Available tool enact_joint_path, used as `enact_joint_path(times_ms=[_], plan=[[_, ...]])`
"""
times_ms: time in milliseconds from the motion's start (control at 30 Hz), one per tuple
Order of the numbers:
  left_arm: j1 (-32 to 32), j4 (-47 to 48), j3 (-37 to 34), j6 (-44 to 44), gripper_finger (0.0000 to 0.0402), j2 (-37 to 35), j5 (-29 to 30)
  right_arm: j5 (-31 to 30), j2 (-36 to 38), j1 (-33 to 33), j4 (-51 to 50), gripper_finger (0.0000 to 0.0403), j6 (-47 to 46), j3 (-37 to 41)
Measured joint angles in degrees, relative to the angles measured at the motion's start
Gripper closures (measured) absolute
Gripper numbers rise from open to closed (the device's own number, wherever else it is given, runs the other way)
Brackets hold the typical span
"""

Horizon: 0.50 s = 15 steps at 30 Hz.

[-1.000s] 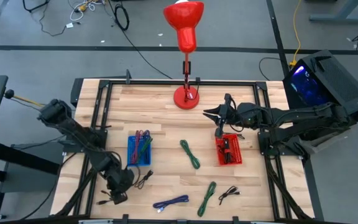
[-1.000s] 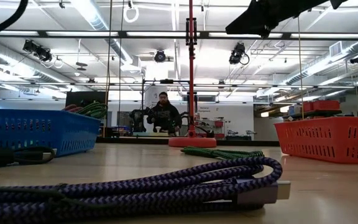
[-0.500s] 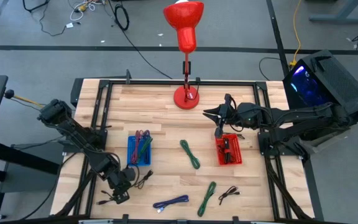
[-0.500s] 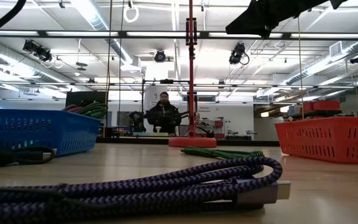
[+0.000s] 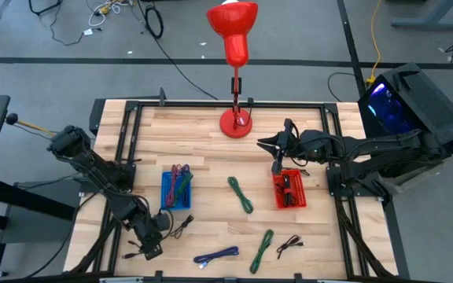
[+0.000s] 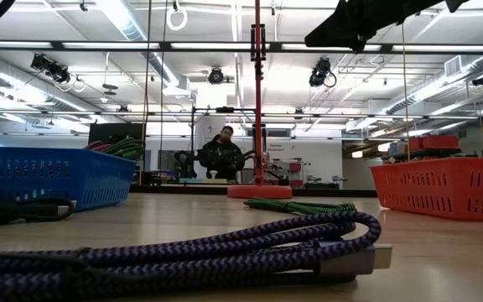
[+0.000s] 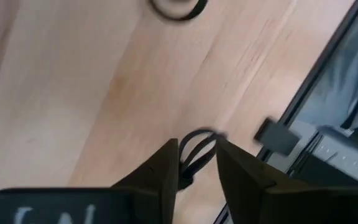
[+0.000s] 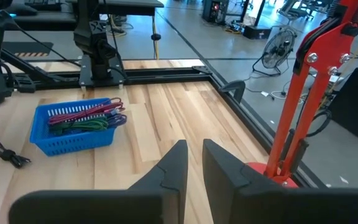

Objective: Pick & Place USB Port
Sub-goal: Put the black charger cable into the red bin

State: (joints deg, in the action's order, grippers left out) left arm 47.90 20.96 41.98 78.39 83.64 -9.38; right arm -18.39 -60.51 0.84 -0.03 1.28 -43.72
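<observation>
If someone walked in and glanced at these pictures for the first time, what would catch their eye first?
Most likely the bright red lamp standing at the table's far edge, towering over everything. Next, the two colour-matched bins: a blue basket of cables on the left and a red basket on the right, with the right gripper hovering just beyond it. The left gripper is down at the near left corner, over a black cable.
</observation>
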Motion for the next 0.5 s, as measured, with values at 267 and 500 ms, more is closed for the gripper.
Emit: enact_joint_path(times_ms=[267,500], plan=[[0.35,-0.85,0.00,-1.49,0.0253,3.71,-2.14,0.02,0.00,0.00,-0.61,0.0352,-0.85,0.00],[0.26,-1.52,0.02,-3.00,0.0252,7.39,-7.54,0.02,0.00,0.00,-0.53,0.0352,-0.83,0.00]])
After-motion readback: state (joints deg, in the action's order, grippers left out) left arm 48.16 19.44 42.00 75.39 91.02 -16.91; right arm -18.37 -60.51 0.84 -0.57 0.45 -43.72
